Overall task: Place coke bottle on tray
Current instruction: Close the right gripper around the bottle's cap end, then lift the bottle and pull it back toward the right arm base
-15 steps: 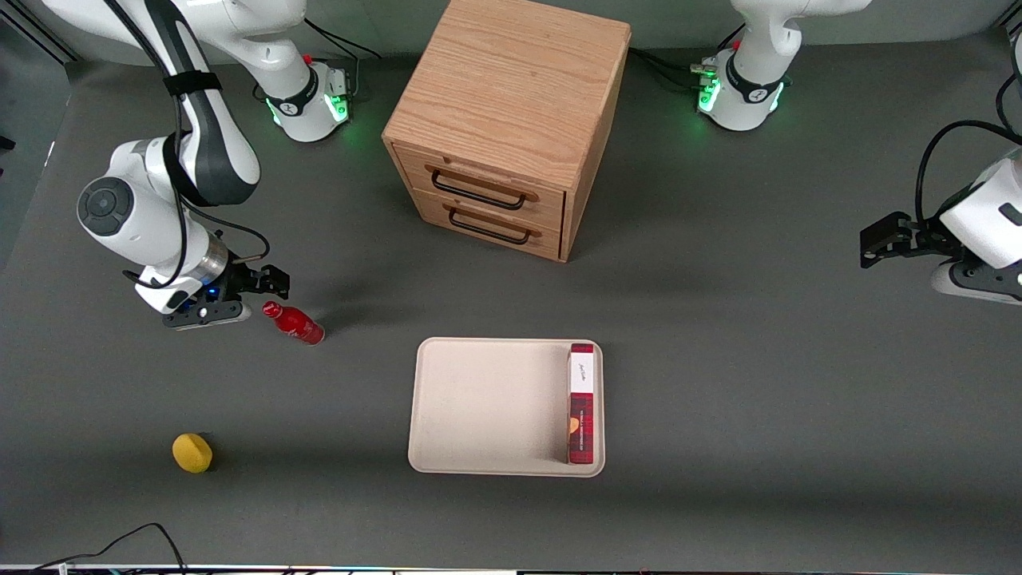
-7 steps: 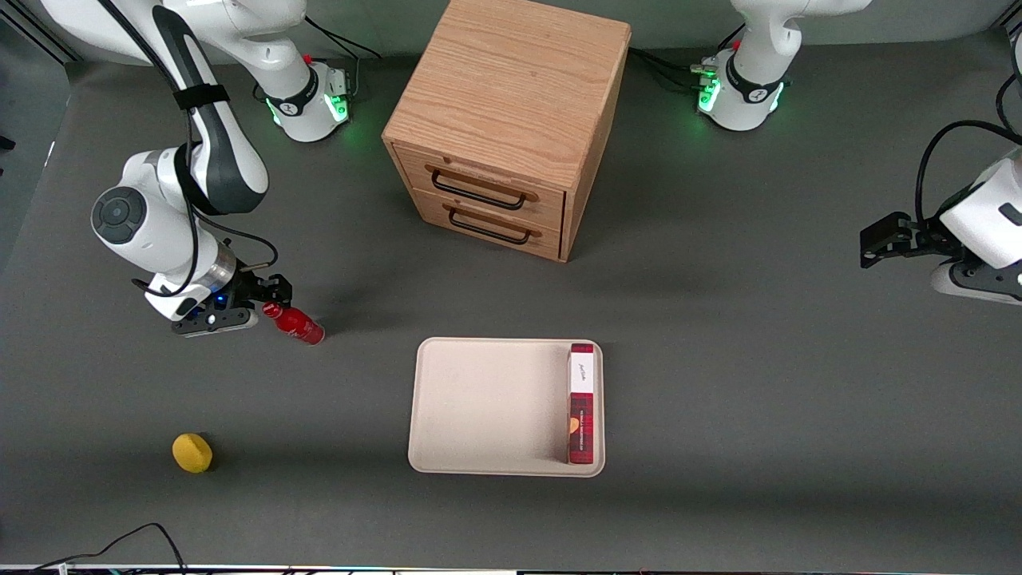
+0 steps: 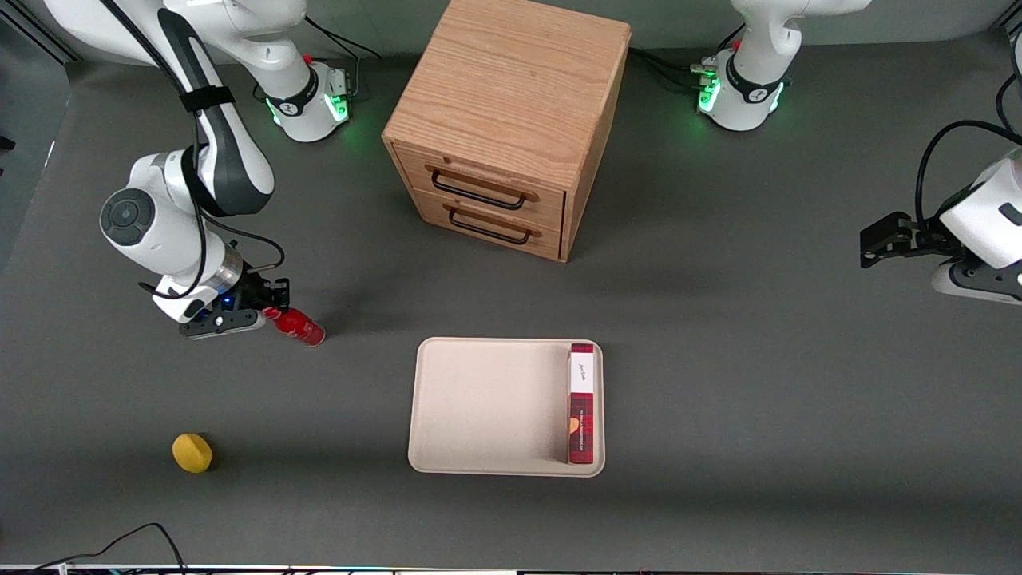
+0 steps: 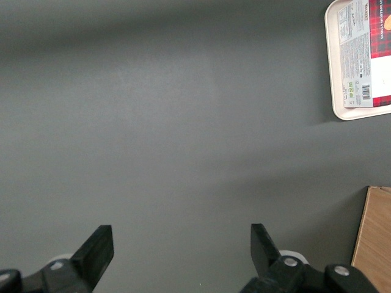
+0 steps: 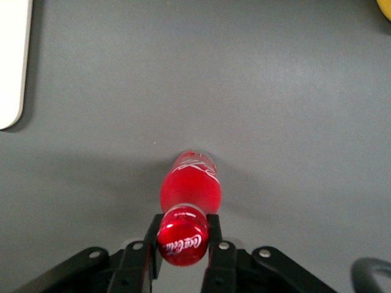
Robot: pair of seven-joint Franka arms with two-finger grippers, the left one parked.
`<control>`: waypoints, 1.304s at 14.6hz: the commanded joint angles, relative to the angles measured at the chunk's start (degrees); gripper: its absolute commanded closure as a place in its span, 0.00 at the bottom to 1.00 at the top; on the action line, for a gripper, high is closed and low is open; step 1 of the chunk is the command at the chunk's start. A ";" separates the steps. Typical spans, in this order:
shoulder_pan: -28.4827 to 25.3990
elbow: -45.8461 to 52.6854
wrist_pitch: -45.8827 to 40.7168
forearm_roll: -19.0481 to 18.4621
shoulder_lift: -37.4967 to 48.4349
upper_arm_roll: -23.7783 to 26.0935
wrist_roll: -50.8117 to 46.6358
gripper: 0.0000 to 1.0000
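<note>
The coke bottle (image 3: pixel 296 326) stands on the grey table toward the working arm's end, well apart from the beige tray (image 3: pixel 479 407); the gripper (image 5: pixel 181 239) sits at its top with one finger on each side of the red cap (image 5: pixel 182 242), the jaws narrow and seemingly touching it. To grasp well, I would judge, squeeze evenly so the bottle stays upright, lift straight; then set it on the tray's bare floor, away from the red plaid box (image 3: pixel 583 403).
</note>
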State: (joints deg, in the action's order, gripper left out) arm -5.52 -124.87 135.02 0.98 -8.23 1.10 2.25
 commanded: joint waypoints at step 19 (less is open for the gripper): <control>-5.10 58.41 -42.50 -0.11 -18.29 1.97 -3.75 1.00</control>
State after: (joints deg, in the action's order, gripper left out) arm -7.36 -73.79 90.94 1.05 -21.22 2.59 0.11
